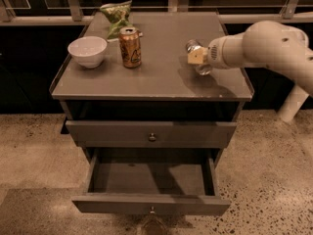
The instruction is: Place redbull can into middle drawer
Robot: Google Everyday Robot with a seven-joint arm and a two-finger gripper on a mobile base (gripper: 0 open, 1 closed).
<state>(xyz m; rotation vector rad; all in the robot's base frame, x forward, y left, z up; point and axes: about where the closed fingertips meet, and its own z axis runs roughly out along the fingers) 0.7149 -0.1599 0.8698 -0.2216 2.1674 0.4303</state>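
Note:
The redbull can [192, 46] is a slim silvery can at the right side of the grey tabletop [156, 77], tilted, with its shiny ends showing above and below the fingers. My gripper [197, 58] is shut on the can at its middle, at tabletop height. Whether the can still touches the top I cannot tell. The arm reaches in from the right. The middle drawer [98, 177] stands pulled open low in front. Its flat grey floor is bare, and its front panel carries a small knob.
A copper-orange can [130, 47] stands upright at the centre-left of the tabletop. A white bowl [87, 51] sits at the left. A green snack bag [116, 14] lies at the back. A shut drawer [151, 133] with a knob sits above the open one. Speckled floor surrounds the cabinet.

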